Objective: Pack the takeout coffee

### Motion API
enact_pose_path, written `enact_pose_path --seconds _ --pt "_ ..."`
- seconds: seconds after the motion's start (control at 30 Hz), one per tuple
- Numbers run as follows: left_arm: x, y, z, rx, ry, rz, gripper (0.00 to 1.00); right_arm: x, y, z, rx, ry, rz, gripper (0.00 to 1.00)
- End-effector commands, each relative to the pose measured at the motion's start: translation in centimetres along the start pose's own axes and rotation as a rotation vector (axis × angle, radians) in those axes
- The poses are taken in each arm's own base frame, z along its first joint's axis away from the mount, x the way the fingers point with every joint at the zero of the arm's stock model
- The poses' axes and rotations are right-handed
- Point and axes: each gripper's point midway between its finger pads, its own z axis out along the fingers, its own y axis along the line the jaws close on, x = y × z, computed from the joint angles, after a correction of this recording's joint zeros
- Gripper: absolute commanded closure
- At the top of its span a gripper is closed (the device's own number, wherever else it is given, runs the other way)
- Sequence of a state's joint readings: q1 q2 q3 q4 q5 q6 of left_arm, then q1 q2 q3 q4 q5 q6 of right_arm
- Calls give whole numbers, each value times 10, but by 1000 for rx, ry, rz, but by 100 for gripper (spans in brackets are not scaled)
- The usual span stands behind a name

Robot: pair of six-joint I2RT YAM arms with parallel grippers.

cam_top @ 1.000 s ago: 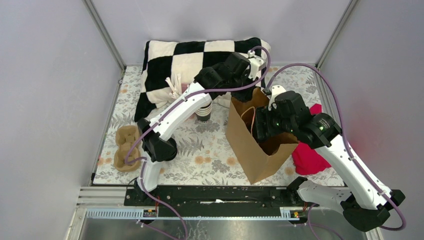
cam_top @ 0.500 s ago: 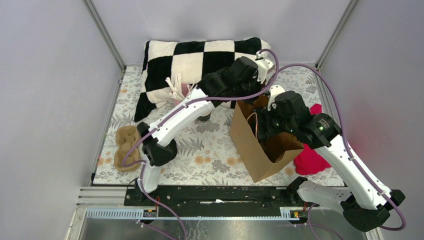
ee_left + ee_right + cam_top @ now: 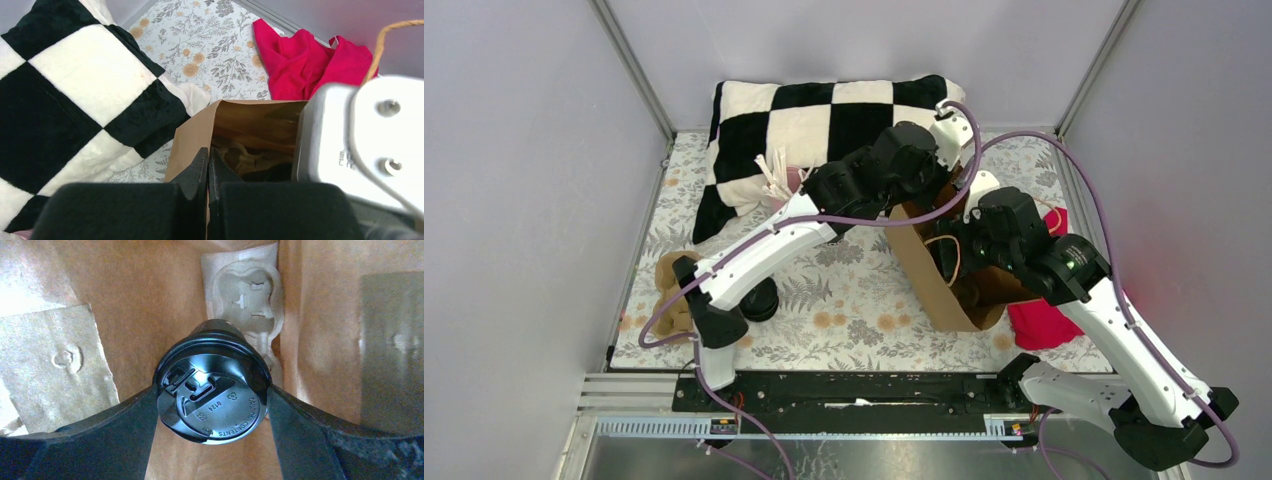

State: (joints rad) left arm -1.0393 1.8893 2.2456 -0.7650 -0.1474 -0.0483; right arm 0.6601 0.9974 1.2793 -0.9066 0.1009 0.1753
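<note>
The takeout coffee, a black cup under a round black lid, hangs inside the brown paper bag. My right gripper is shut on it, one finger at each side of the lid. Below the cup, a pulp cup carrier lies on the bag's floor. My left gripper is shut on the bag's far rim, with brown paper pinched between its fingertips. From above, the left wrist hovers over the bag's far corner, and the bag leans toward the right arm.
A black-and-white checkered pillow lies at the back. A red cloth sits right of the bag. Another pulp carrier lies at the left edge, and white stir sticks stand by the pillow. Grey walls close in both sides.
My left gripper has shut on the bag's rim and moved right and back. The bag has tilted and shifted right. The right gripper keeps the cup inside the bag.
</note>
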Motion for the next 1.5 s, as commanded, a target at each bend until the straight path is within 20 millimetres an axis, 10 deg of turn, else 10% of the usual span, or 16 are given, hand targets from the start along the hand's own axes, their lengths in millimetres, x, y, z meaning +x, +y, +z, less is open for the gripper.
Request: enact_pose_path --seconds 0.0,0.5,1.47 --pt "-40 -2 -22 -11 -174 55 100 -18 -8 -1 43 -98 -10 18" --pt "-67 -16 -26 -9 -294 105 100 -30 -31 11 159 -212 -89 19" --pt "-52 -30 -22 26 -255 140 100 -37 -40 56 219 -308 -214 20"
